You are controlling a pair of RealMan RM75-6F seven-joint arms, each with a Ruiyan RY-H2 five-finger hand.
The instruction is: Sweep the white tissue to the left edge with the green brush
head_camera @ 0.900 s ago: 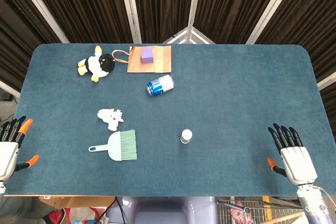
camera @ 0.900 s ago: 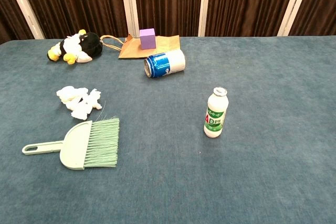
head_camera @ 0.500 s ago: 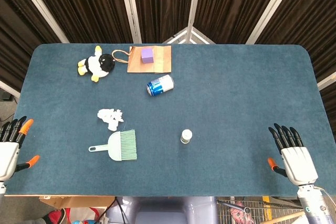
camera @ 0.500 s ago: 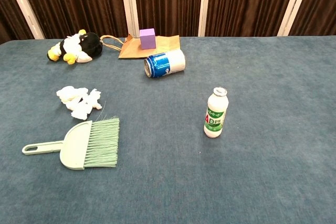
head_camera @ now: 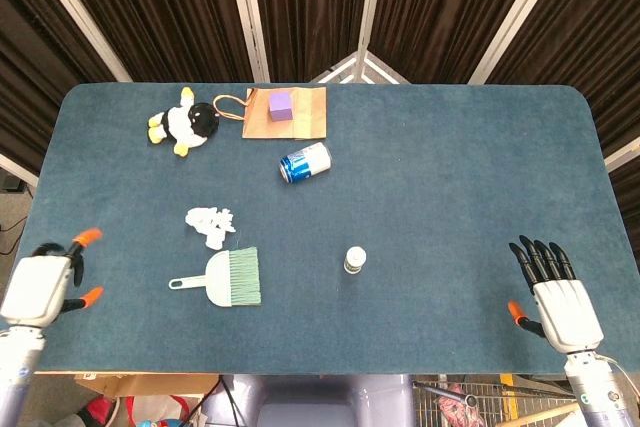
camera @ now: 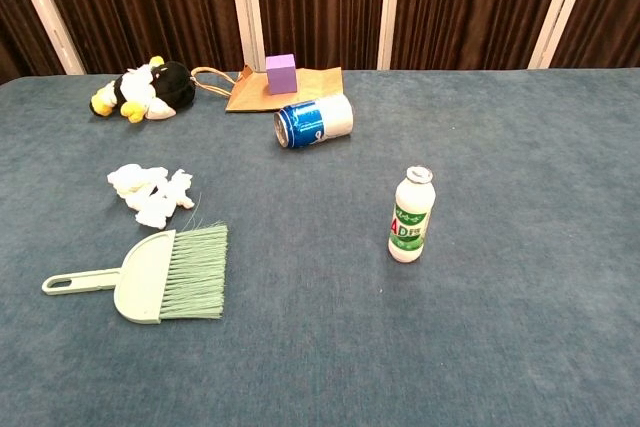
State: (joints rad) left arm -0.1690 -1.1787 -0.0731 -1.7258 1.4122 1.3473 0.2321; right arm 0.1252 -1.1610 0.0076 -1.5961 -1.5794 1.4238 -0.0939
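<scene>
The green brush [head_camera: 226, 278] [camera: 160, 274] lies flat on the blue table, handle pointing left, bristles to the right. A crumpled white tissue [head_camera: 210, 224] [camera: 148, 191] sits just behind it, apart from the bristles. My left hand [head_camera: 47, 282] hovers over the near left corner of the table, left of the brush handle, holding nothing, fingers apart. My right hand [head_camera: 558, 297] hovers at the near right edge, fingers spread and empty. Neither hand shows in the chest view.
A small white bottle [head_camera: 355, 260] [camera: 411, 215] stands upright near the middle. A blue can [head_camera: 304, 162] lies on its side further back. A toy penguin [head_camera: 184, 124] and a brown paper bag [head_camera: 290, 114] with a purple block [head_camera: 281, 103] sit at the back.
My left hand has moved in from the left edge toward the table and the brush, turning its fingers. The right hand has barely shifted. Objects are unmoved.
</scene>
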